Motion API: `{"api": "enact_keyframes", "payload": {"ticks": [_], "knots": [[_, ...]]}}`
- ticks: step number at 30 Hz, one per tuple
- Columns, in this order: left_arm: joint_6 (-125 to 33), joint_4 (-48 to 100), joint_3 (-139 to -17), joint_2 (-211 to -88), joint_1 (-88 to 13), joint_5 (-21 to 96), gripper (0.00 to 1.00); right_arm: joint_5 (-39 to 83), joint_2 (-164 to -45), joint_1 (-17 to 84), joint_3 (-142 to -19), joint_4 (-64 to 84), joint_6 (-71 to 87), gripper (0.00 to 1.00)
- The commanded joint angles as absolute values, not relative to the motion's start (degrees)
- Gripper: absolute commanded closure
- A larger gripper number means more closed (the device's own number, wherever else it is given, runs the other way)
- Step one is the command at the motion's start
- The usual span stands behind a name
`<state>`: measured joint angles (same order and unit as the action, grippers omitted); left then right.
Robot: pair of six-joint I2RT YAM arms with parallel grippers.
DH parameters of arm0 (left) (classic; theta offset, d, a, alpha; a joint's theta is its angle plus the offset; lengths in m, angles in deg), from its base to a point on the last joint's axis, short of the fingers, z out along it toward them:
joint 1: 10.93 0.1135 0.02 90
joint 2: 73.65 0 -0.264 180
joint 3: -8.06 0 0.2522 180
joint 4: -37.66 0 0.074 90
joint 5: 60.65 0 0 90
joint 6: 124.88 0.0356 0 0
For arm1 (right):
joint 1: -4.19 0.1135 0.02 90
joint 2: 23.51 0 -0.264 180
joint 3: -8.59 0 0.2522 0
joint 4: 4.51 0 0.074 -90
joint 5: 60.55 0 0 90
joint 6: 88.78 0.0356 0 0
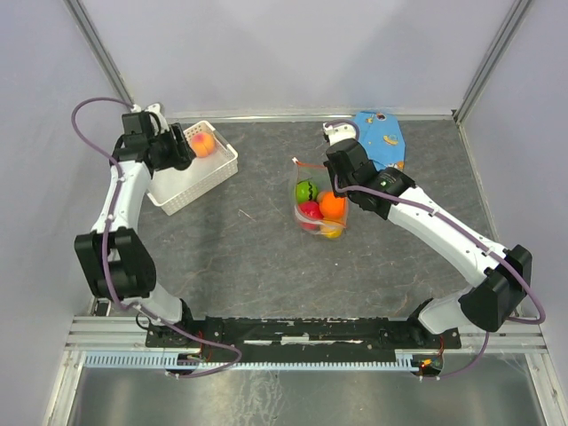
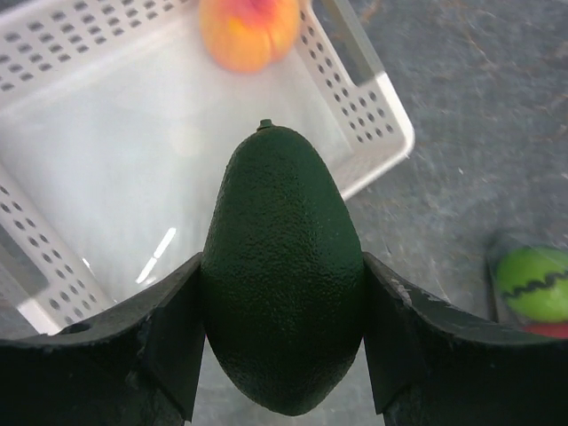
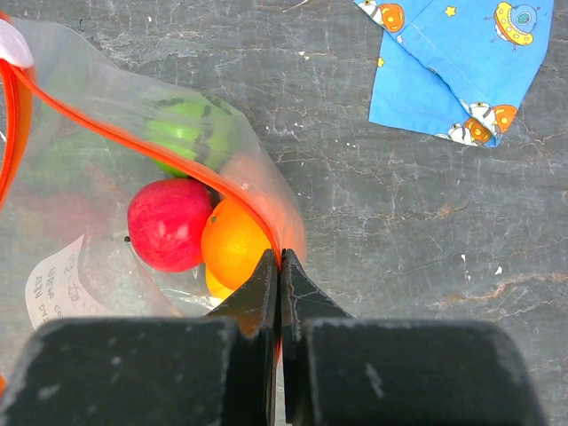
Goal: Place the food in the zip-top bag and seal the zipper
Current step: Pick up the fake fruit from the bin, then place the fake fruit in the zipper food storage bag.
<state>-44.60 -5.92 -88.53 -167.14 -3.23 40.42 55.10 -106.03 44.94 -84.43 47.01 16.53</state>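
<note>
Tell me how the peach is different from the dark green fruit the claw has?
The peach is pink-orange and round; the dark green fruit is egg-shaped. The peach lies in the white basket; the green one is squeezed in the left claw. Both are outside the bag.

Two white-and-black arms on one black base rail

The left arm [image 1: 120,200] and right arm [image 1: 444,232], bolted at either end of the base rail [image 1: 302,330], have smooth white link shells joined by bulky black joint housings. A mauve cable [image 1: 106,253] loops along the left arm from the rail's left end, and a matching cable [image 1: 541,311] curves along the right arm from the rail's right end. The left pincer [image 2: 280,275] and right pincer [image 3: 280,266] have matte black, wedge-shaped fingers [image 2: 169,346] with pale specks along the edges.
</note>
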Motion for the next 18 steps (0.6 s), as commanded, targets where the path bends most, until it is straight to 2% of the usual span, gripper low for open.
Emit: {"api": "enact_keyframes", "payload": {"ticks": [1,7,18], "knots": [[-49.4,-2.9,-83.4,-159.1,-3.8,49.5,0.66,54.8,-104.3,44.8,-87.2,44.8,17.0,0.98],[-50.7,-1.3,-79.6,-150.4,-7.5,56.3,0.65,54.1,-104.6,44.7,-88.8,45.6,16.7,0.98],[-45.1,-2.1,-77.3,-141.4,-23.8,59.3,0.65,50.4,-106.4,44.7,-91.1,47.1,17.9,0.99]]}}
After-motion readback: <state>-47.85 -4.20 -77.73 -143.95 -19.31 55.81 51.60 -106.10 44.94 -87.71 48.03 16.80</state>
